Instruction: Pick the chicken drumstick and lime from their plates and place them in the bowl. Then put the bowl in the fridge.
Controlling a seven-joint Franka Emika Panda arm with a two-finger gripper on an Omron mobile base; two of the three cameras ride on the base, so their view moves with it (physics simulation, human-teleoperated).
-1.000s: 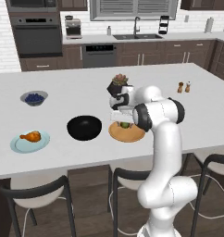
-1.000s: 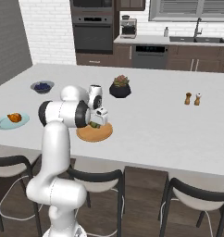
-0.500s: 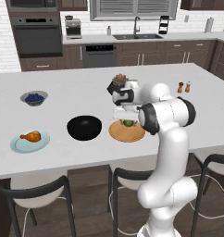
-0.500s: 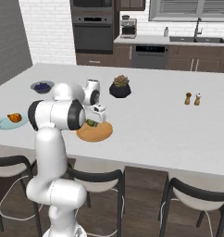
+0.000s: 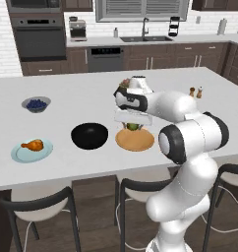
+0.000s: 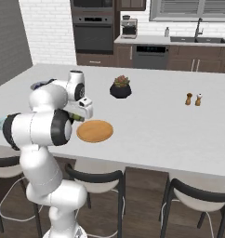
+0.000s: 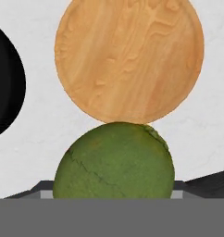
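Jaws closed on lime [image 7: 115,159], dull green, round, skin rough with a fine crack line; held in gripper [image 5: 133,124], clear of the surface. Directly below: wooden plate [image 7: 129,59], flat tan-orange disc with visible grain, now bare. To one side of jaws: black bowl [image 5: 89,135], glossy, deep. Beyond bowl: chicken drumstick [image 5: 33,144], golden-brown, on pale blue-green plate [image 5: 21,152]. Versus half a second ago: lime lifted off wood, arm swung toward bowl. No legible writing.

blueberry bowl [image 5: 36,104], potted succulent [image 6: 120,87], salt and pepper shakers [image 6: 194,99]
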